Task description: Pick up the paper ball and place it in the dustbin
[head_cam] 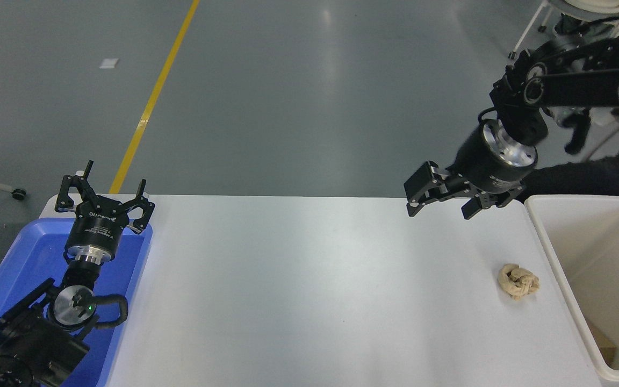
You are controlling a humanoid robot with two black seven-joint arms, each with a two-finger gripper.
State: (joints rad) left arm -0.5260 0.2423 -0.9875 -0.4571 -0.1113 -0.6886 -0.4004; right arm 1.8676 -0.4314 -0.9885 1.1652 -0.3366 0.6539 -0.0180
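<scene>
The paper ball (518, 281), a small crumpled beige wad, lies on the white table (309, 290) near its right edge. The off-white dustbin (555, 258) stands just right of it, deep and mostly bare inside. My right gripper (441, 207) is open and empty. It hangs above the table's far edge, up and to the left of the ball and well apart from it. My left gripper (106, 189) is open and empty, parked at the lower left over the blue tray.
A shallow blue plastic tray (3, 279) sits at the table's left end under the left arm. A small brown scrap (605, 344) lies in the dustbin's bottom. Grey floor with a yellow line (153, 97) lies beyond the table.
</scene>
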